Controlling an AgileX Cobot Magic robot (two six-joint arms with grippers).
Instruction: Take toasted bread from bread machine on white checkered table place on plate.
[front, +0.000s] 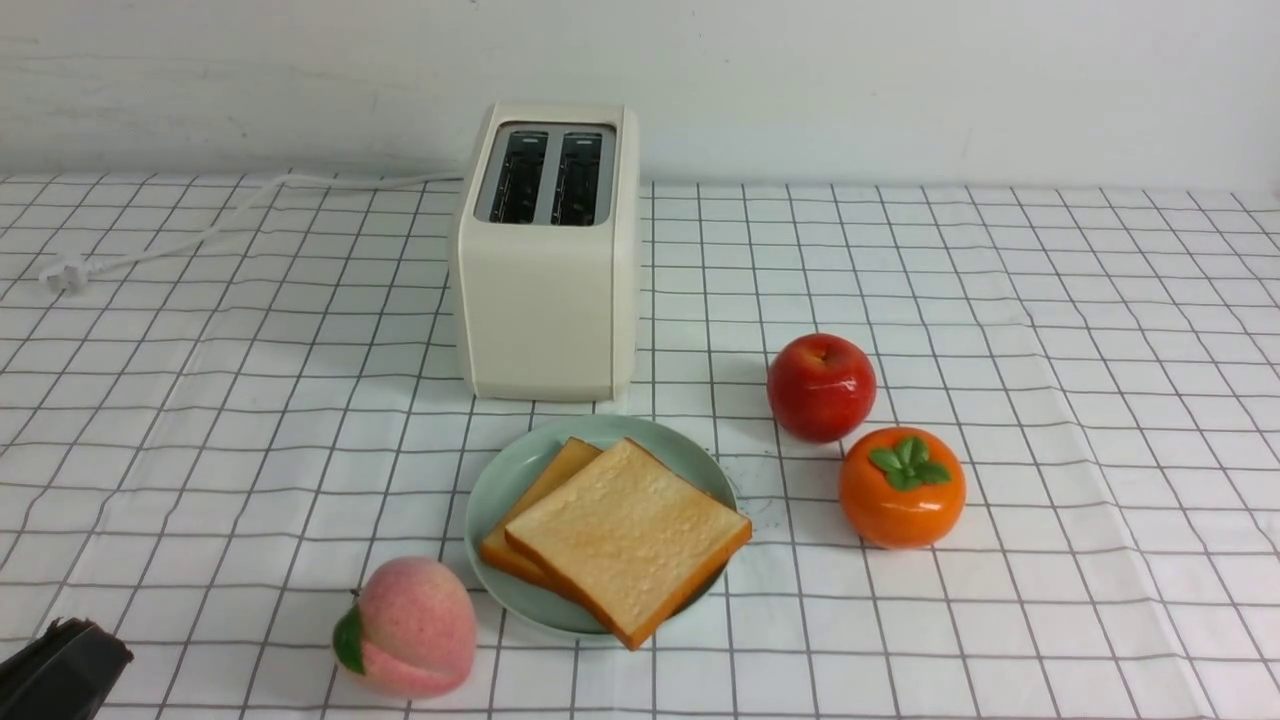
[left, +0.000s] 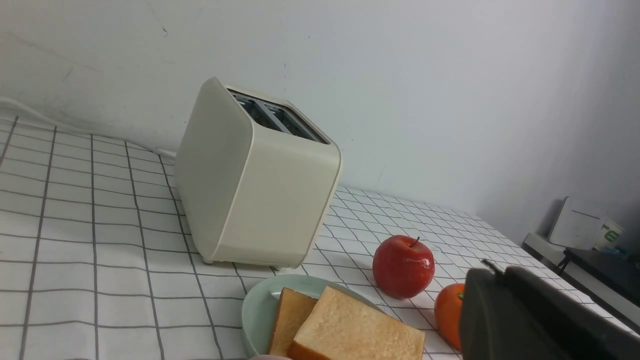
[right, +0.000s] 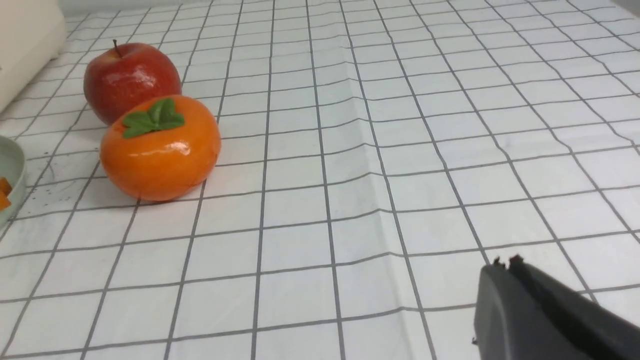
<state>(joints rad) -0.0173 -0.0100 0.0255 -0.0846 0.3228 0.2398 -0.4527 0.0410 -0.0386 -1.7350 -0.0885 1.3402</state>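
Bright even light, soft shadows, glare on apple (front: 821, 387), sharp focus

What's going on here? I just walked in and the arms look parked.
Nothing is being handled right now. Both slices of toasted bread lie overlapped on the plate, in front of the bread machine, whose slots are empty. The left tool sits shut and empty at the near left corner of the white checkered table; the right tool is shut too, holding nothing.

You see both toast slices (front: 630, 535) stacked on the plate (front: 500, 485) just before the toaster (front: 545, 260); apple (front: 821, 387) and persimmon (front: 901, 487) lie right, peach (front: 410, 627) toward the table's (front: 1100, 400) near edge.
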